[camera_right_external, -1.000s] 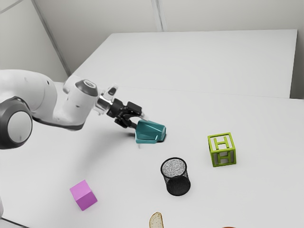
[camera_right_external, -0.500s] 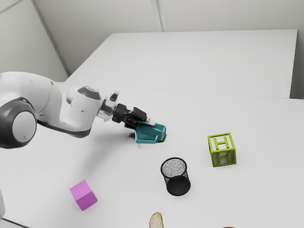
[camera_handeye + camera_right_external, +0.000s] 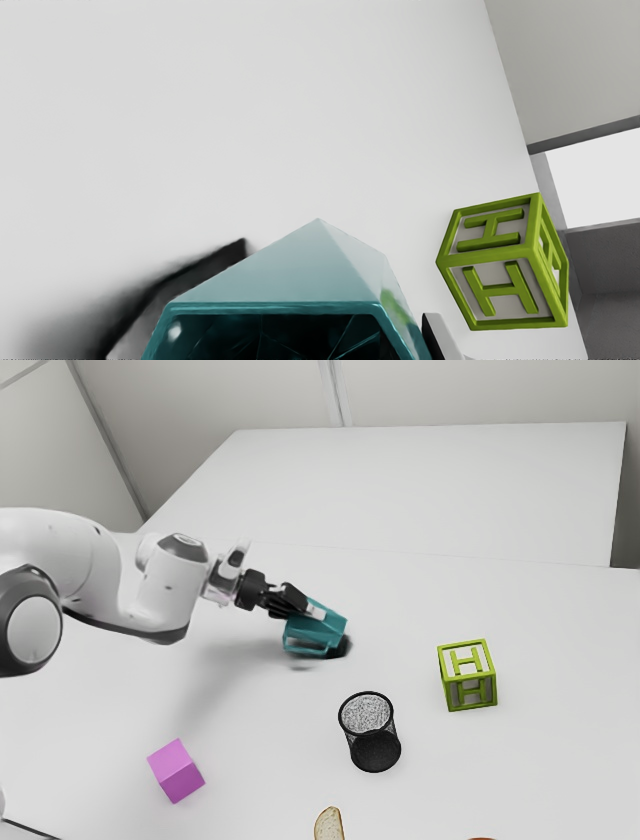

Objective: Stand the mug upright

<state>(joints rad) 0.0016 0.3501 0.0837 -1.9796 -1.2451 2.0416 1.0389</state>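
Observation:
The teal, faceted mug (image 3: 322, 628) is tilted on its side in the exterior view, raised a little over its dark shadow, its mouth toward the hand. My black gripper (image 3: 312, 612) reaches it from the exterior view's left and is shut on its upper side. In the wrist view the open mouth of the mug (image 3: 280, 308) faces the camera. One finger (image 3: 440, 332) stands against the outside of its wall; the other finger is hidden.
A green-framed letter block (image 3: 467, 675) stands beyond the mug, toward the exterior view's right. Nearer the exterior camera are a black mesh cup (image 3: 372, 735), a bread slice (image 3: 329, 826) and a pink cube (image 3: 176, 771). The white table (image 3: 540, 760) extends around them.
Over the last half second my hand has risen slightly and drawn back toward the exterior view's left. The mug has lifted and tipped with it, and its shadow has separated from it.

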